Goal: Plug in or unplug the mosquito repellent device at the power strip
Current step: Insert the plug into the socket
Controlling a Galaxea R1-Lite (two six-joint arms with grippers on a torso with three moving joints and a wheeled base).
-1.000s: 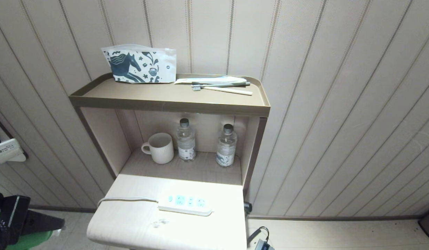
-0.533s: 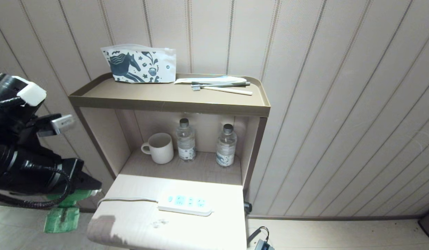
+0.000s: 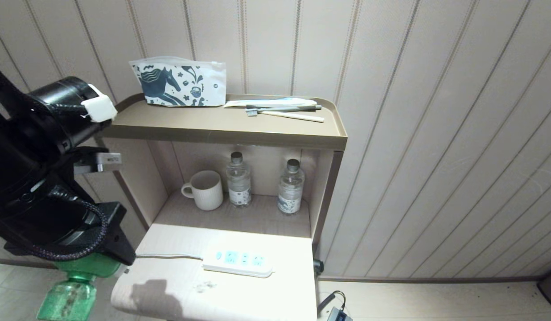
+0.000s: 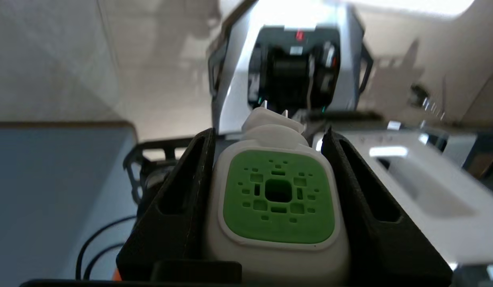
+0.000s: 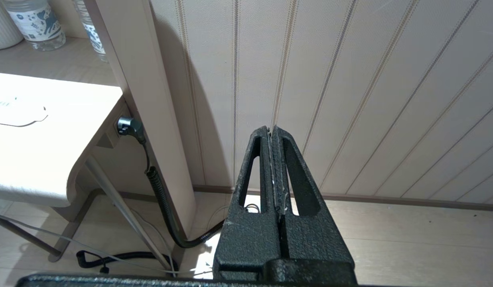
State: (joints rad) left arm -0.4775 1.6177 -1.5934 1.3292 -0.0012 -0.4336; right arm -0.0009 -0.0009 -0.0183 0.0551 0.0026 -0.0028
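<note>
My left gripper (image 4: 267,133) is shut on the mosquito repellent device (image 4: 276,199), its black fingers pressed to both sides of the white cap with the green vented centre. In the head view the left arm (image 3: 43,200) fills the left side, and the device's translucent green bottle (image 3: 66,298) hangs below it, just off the left edge of the white table (image 3: 168,294). The power strip (image 3: 237,262) lies flat on that table, to the right of the device, its white cord running left. My right gripper (image 5: 271,129) is shut and empty, low beside the cabinet's right side.
A mug (image 3: 206,191) and two clear water bottles (image 3: 238,180) (image 3: 290,187) stand in the open shelf behind the table. A printed pouch (image 3: 179,84) and toothbrushes (image 3: 284,111) lie on the cabinet top. A black ribbed cable (image 5: 162,199) runs down by the cabinet's right side.
My left arm has come further into the head view from the left and swung right toward the table's left edge, carrying the green device. The power strip has not moved.
</note>
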